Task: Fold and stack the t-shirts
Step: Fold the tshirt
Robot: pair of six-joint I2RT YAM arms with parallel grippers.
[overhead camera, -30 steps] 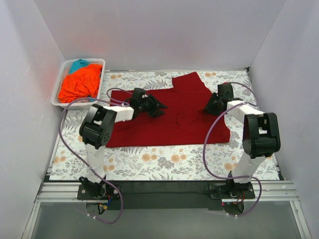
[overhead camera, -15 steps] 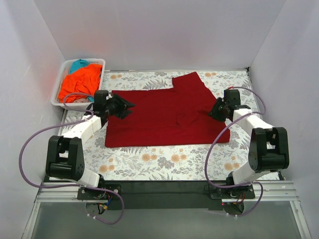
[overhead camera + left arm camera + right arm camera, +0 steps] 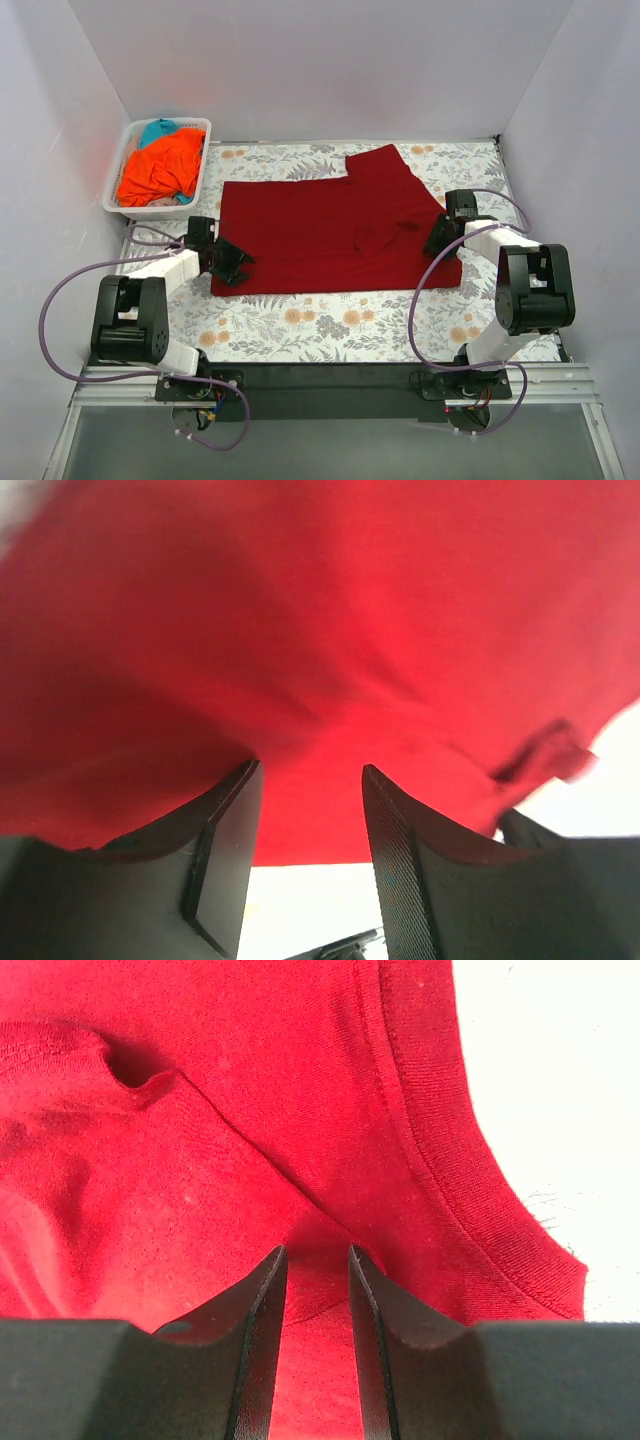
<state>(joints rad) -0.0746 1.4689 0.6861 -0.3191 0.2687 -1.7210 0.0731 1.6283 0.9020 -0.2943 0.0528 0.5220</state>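
Shifted to the near-left corner of the dark red t-shirt laid flat on the tablecloth, the left gripper is held spread, the right gripper part open over its right side; closing on that corner is judged needed before folding.

Right end effector is part open just above the dark red t-shirt.

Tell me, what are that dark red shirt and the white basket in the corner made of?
The dark red short-sleeved shirt looks like soft matte knit cloth, probably cotton: stitched hem, gentle wrinkles. The white slotted basket looks like rigid moulded plastic, given its even slits and crisp rim.
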